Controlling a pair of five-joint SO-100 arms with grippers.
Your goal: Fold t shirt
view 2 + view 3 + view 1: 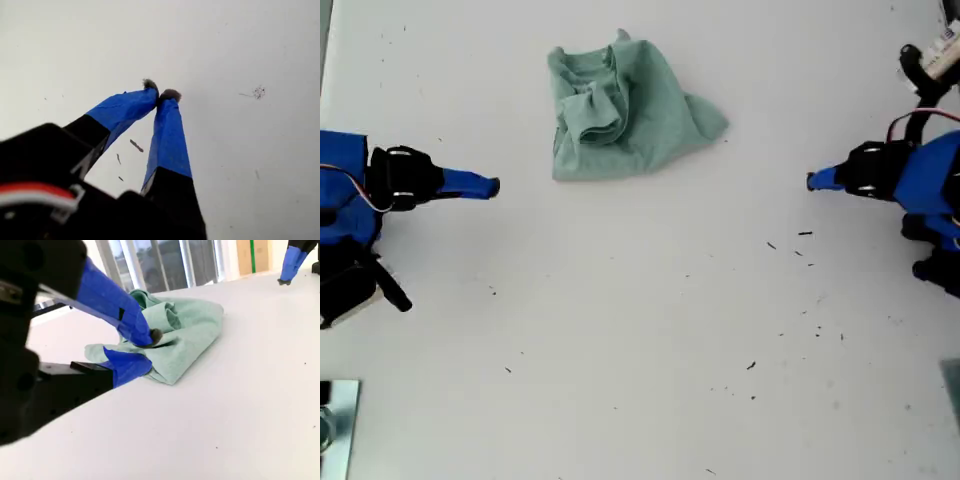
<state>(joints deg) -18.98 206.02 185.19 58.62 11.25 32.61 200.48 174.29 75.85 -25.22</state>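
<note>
Hovering low, both arms (470, 184) (820, 180) facing inward

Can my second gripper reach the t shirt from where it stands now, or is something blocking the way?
Probably yes. My second gripper faces the t shirt with only bare white table between them; nothing blocks the way.

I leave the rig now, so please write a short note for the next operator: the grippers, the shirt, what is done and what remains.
My first gripper: shut, empty, over the bare table at the exterior view's right.
My second gripper: a little open, empty, at the exterior view's left, aimed toward the shirt without touching it.
The shirt: a crumpled heap in the upper middle of the exterior view, nearer my second gripper.
Done: no neat fold shows.
Left: spread it flat, then fold.
</note>
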